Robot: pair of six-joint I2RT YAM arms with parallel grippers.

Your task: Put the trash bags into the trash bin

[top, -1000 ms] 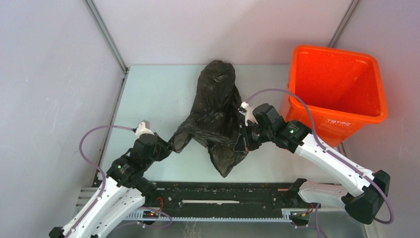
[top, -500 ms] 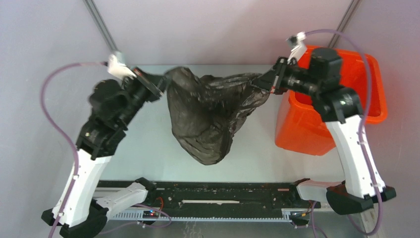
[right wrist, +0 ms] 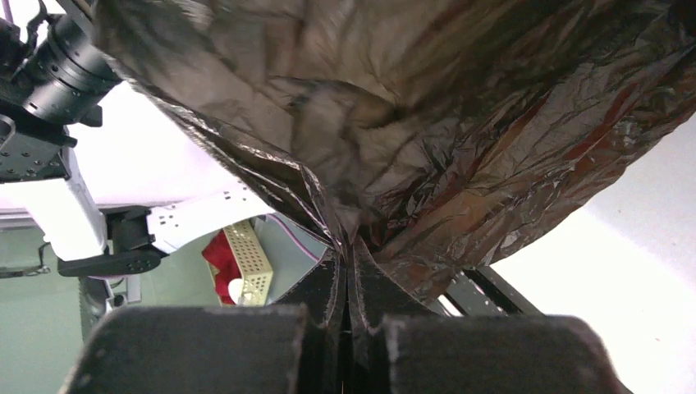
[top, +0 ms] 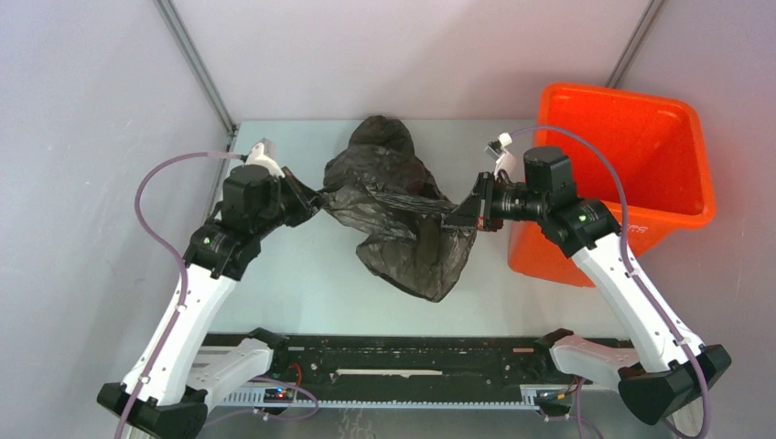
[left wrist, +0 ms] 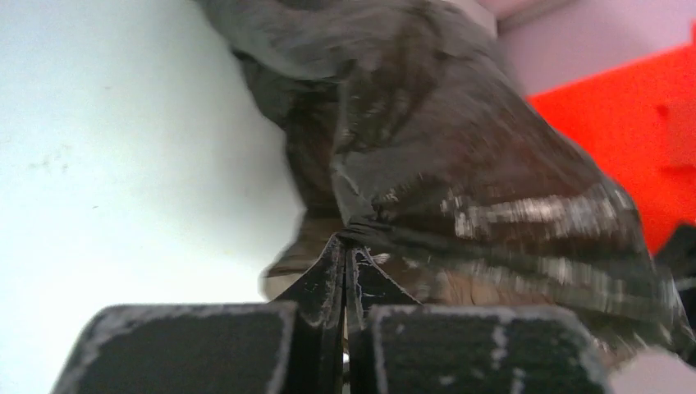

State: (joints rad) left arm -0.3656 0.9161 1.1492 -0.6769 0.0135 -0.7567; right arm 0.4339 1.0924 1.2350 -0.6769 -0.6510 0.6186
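Trash bag [top: 407, 251] stretched between left tool [top: 315, 198] and right tool [top: 459, 212], both pinching its film, leaves their tips visible from above.

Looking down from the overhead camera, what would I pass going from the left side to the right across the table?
left gripper pinching the film → wrinkly, glossy black plastic trash bag stretched between both arms → right gripper pinching its other side → tall bright orange plastic bin.

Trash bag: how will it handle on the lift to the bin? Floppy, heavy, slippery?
Likely very floppy: the trash bag sags in crumpled folds between the left gripper and right gripper. Probably light; the film looks thin, slightly see-through. Glossy, so it may slip from the pinches.
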